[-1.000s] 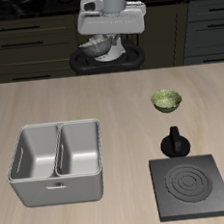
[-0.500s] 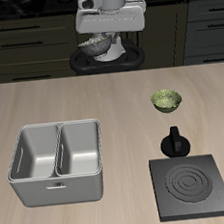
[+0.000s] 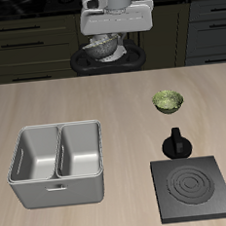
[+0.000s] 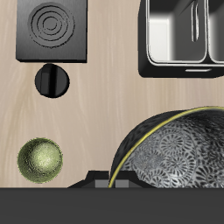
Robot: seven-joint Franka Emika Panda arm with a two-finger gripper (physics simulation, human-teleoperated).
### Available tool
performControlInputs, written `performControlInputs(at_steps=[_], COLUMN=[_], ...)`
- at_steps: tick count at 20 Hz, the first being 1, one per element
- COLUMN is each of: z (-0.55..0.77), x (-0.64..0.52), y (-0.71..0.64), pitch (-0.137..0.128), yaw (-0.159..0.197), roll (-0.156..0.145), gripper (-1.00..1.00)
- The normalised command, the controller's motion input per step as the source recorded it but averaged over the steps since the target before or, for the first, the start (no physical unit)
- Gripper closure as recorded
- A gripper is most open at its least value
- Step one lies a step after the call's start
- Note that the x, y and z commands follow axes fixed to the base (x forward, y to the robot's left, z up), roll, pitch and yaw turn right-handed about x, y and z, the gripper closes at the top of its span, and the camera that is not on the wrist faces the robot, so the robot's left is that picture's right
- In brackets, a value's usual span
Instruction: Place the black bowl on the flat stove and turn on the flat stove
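The arm is raised high at the back of the desk point(image 3: 84, 98), above its own base, with the hand point(image 3: 106, 45) pointing down. The black bowl point(image 3: 103, 47) hangs just under the white wrist block, tilted and up in the air, well apart from everything on the desk; the hand appears closed on its rim (the fingertips themselves are hidden behind the bowl and wrist, so the exact contact cannot be told). In the wrist view the bowl point(image 4: 179, 153) fills much of the picture, showing a grey-white speckled inside and a thin yellowish rim.

Going across the exterior view: on the left sits a grey metal tray point(image 3: 59, 179) with two compartments side by side, both bare inside (the wrist view point(image 4: 179, 66) shows the same plain grey floors). Farther back and across the desk stands a small olive-green bowl point(image 3: 168, 102), upright, nothing visible in it; it is well apart from the tray. Nearer the front edge from it is the flat stove point(image 3: 194, 187), a dark square plate with ring marks, nothing resting on it. Its black knob point(image 3: 176, 142) sits at the stove's back edge, between the plate and the green bowl. The wrist view shows stove point(image 4: 54, 31), knob point(image 4: 52, 82) and green bowl point(image 4: 40, 160) in the same line.
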Motion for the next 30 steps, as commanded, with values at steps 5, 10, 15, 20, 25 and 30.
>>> performControlInputs(at_steps=[5,10,15,20,25,30], z=[0.09,0.1,0.13,0.07,0.0,-0.04], x=[0.39,0.34,0.36,0.24,0.37,0.35], y=[0.03,-0.01,0.09,0.17,0.27,0.2], pitch=[0.027,0.001,0.006,0.008,0.016,0.025], yaw=[0.026,0.061,0.041,0.022,0.029,0.014], roll=[-0.019,-0.039,0.006,0.024,0.036,0.036], gripper=[1.0,1.0,1.0,1.0,1.0,1.0])
